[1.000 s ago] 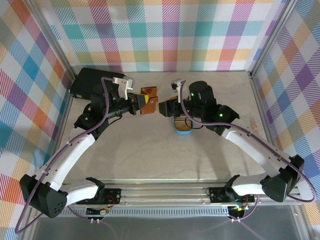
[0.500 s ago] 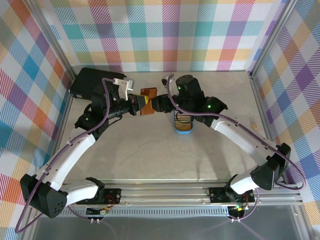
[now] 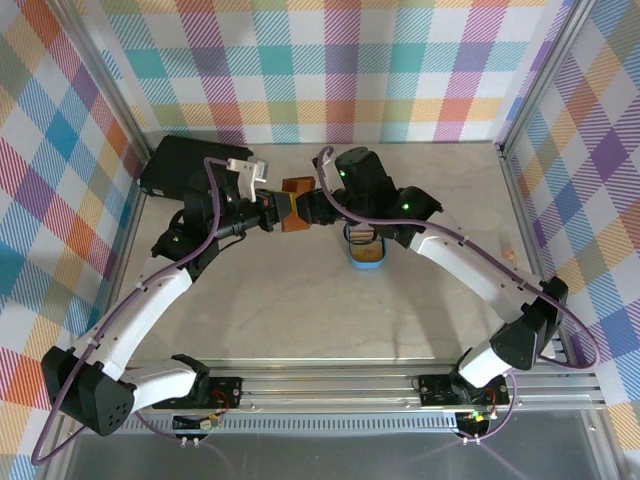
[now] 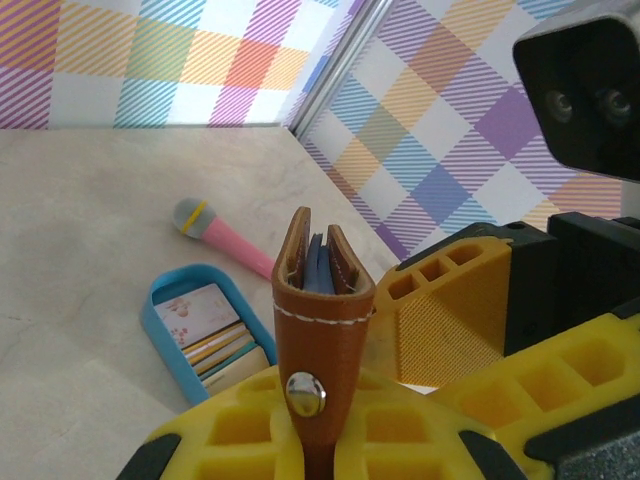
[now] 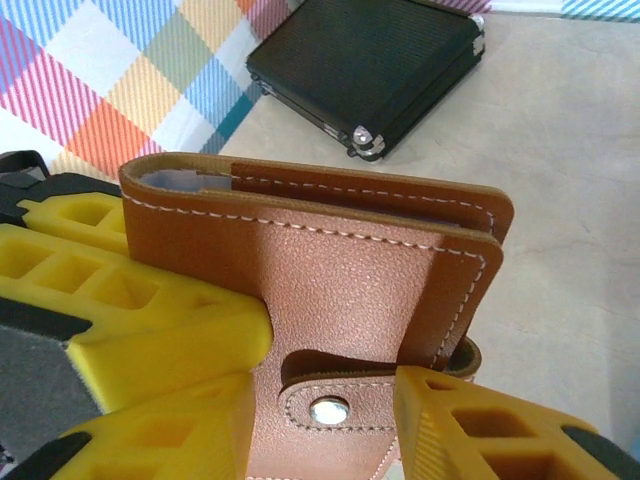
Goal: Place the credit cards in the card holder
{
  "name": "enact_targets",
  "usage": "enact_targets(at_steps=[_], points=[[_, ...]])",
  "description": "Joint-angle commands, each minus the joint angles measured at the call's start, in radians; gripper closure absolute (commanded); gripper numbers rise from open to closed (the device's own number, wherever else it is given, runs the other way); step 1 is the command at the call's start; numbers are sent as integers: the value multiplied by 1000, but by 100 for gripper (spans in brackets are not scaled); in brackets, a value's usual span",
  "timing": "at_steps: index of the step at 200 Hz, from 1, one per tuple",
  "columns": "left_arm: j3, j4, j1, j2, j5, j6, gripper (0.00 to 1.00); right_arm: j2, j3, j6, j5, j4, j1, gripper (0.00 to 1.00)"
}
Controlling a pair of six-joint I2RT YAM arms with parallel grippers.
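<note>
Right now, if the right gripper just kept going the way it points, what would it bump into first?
The brown wallet, which already sits between the right gripper's yellow fingers. Behind it comes the left gripper, which holds the wallet.

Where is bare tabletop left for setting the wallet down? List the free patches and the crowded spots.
Free: the broad near half of the table between the two arms, and the far right corner. Crowded: the far middle, where both grippers meet at the card holder, beside the blue tray; the black case fills the far left.

Card holder (image 5: 330,270): grained brown leather, white stitching, shiny metal snap; black case (image 5: 365,60): textured.
</note>
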Motion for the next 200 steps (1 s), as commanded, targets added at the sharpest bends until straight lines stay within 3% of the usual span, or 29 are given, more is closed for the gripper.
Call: enact_targets(at_steps=[1,119,153,192,200], points=[[-4,97,-14,-24,111,-29,100,57,59,-30,79,-44,33,58],[-6,62,-12,-33,59,4,100,49,61,-29,129,-105,37,100],[-5,38,-12,-33,29,26,100,20,52,-25,165,-134,33,100],[-1,29,-12,-23,22,29,100,-23,16,-39,118,-107,31,100],[-2,28,-12,-22,21,29,100,-31,5,-41,106,-94,31,95]])
